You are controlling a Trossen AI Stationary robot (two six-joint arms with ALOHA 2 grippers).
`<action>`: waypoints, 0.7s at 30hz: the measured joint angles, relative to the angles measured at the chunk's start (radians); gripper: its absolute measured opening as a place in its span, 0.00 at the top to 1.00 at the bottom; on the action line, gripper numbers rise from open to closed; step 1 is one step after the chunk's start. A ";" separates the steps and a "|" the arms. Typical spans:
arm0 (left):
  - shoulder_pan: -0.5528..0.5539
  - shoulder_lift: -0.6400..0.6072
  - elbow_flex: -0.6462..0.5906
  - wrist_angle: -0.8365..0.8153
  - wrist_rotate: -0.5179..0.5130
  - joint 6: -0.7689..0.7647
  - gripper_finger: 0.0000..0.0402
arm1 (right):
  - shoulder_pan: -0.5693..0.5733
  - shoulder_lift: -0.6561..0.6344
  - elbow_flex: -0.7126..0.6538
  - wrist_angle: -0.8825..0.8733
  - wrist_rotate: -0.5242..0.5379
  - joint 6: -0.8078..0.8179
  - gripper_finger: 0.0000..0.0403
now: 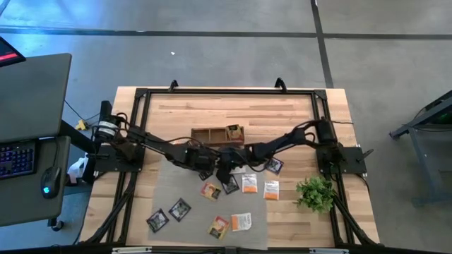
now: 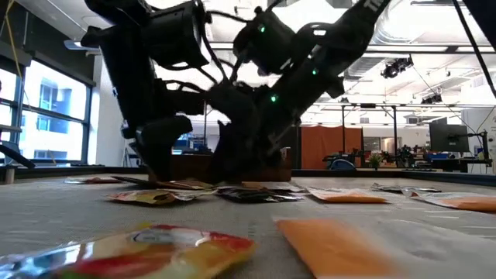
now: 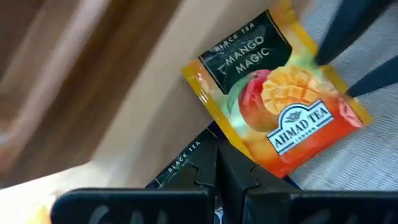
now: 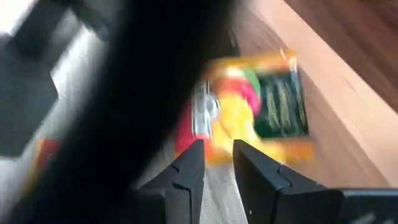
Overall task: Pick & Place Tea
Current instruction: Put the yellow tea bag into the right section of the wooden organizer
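About a dozen sachets (image 1: 248,183) (mixed colours), one plant (image 1: 315,192)

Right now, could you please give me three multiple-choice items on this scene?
1. The plant stands on the table: A at its left edge; B on its right side; C at its centre.
2. The mat is: A red; B grey; C green.
3. The left gripper is: A shut; B wide open; C on the plant.
Answers: B, the plant stands on bare wood right of the mat; B, the mat shows grey under the sachets; A, its fingers press together.
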 joint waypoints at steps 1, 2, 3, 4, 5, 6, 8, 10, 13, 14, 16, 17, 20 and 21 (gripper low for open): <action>-0.008 0.000 0.000 0.011 0.004 0.002 1.00 | 0.002 -0.003 0.000 0.004 -0.001 0.000 0.80; -0.015 0.000 0.000 0.019 0.008 0.001 1.00 | 0.005 -0.005 0.000 0.006 -0.002 0.000 0.80; -0.021 0.000 0.000 0.023 0.010 0.001 1.00 | 0.008 -0.006 0.000 0.011 -0.008 -0.001 0.80; -0.026 0.000 0.000 0.025 0.010 0.001 1.00 | 0.011 -0.006 0.000 0.013 -0.015 -0.001 0.80; -0.030 0.000 0.000 0.025 0.009 0.001 1.00 | 0.012 -0.006 0.000 0.014 -0.021 0.000 0.79; -0.035 0.000 0.000 0.024 0.008 0.001 1.00 | 0.013 -0.006 0.000 0.014 -0.032 -0.001 0.78; -0.036 0.000 0.000 0.024 0.007 0.003 1.00 | 0.012 -0.007 0.000 0.005 -0.040 -0.014 0.75; -0.035 0.000 0.000 0.027 0.014 0.014 1.00 | 0.011 -0.008 0.001 -0.018 -0.037 -0.037 0.71; -0.035 0.000 0.000 0.059 0.037 0.041 1.00 | 0.012 -0.010 0.001 -0.043 -0.027 -0.043 0.64; -0.035 0.000 0.000 0.071 0.052 0.045 1.00 | 0.012 -0.011 0.001 -0.048 -0.027 -0.032 0.62; -0.035 0.000 0.000 0.078 0.069 0.055 1.00 | 0.012 -0.012 0.001 -0.053 -0.027 -0.022 0.58; -0.035 0.000 0.000 0.076 0.070 0.062 1.00 | 0.012 -0.017 0.001 -0.058 -0.027 -0.029 0.56; -0.035 -0.003 0.002 0.064 0.057 0.070 1.00 | 0.009 -0.030 0.000 -0.064 0.006 -0.072 0.52; -0.034 -0.011 0.002 0.049 0.056 0.072 1.00 | 0.009 -0.034 0.000 -0.065 0.027 -0.074 0.51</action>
